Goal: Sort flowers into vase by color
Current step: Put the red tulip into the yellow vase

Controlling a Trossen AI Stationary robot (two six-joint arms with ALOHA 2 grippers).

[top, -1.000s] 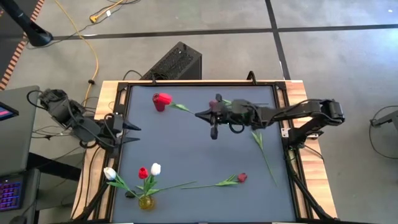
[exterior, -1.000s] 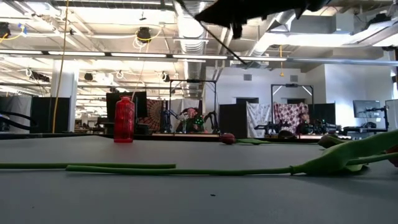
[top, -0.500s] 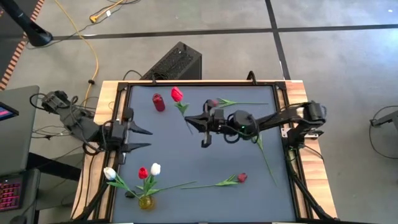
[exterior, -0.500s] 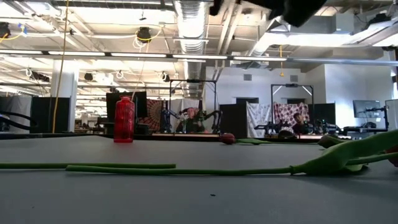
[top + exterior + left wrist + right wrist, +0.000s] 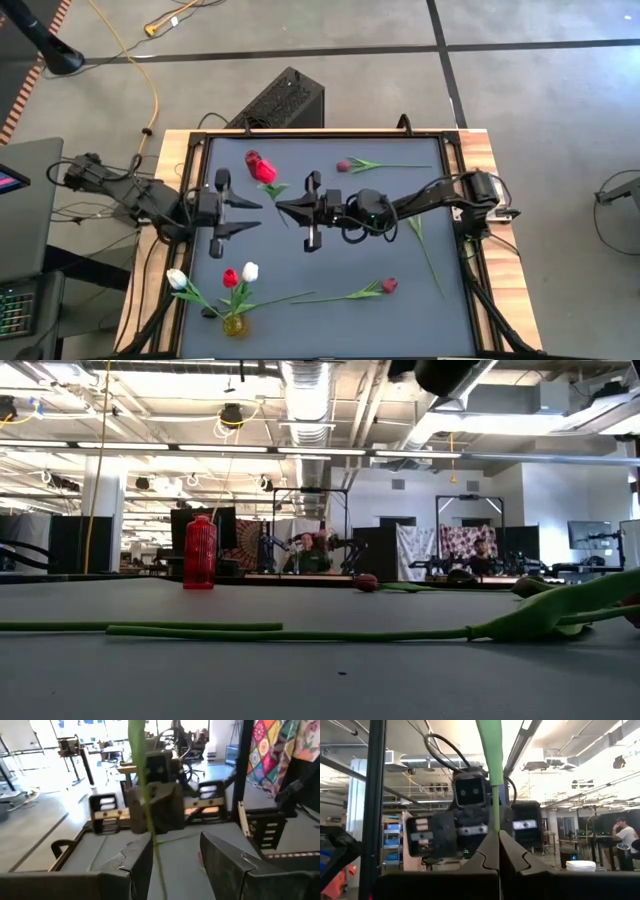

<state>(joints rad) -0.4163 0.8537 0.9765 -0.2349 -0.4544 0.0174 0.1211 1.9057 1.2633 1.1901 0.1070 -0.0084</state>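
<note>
Grey-topped desk (image 5: pixel 330 320) in a wooden frame, on a concrete floor with a yellow cable; open workshop hall beyond in the low view.

Stands near the desk's far edge: small red ribbed vase (image 5: pixel 251 158), taken as landmark.

Reaches in from the side opposite the red vase's: right tool (image 5: pixel 280 207), raised above the desk middle, just short of the red vase. Shows fingers pressed together (image 5: pixel 495 842) on the thin green stem of a red artificial tulip (image 5: pixel 265 172), pinching it. Carries the red head well above the level of the red vase, overlapping it only as seen from above; not touching. Rises straight out of the closed fingers in the right wrist view: the green stem (image 5: pixel 492 765).

Faces it from the red vase's side: left tool (image 5: pixel 255 213), level with the right tool, tips near each other. Keeps fingers (image 5: pixel 225 862) spread apart, gripping nothing; in the left wrist view the held stem (image 5: pixel 145 795) hangs just ahead of them.

Lies beside the red vase, along the far edge: dark-headed tulip (image 5: pixel 343 166).

Stands at the near edge, well apart from the red vase: small yellow vase (image 5: pixel 235 325) with two white tulips (image 5: pixel 250 270) and one red one (image 5: pixel 230 277).

Lies farther along the near edge, well apart from the red vase: dark red tulip (image 5: pixel 389 286) with a long stem.

Lies under the right arm, far from the red vase: another green stem (image 5: pixel 428 250), head hidden.
</note>
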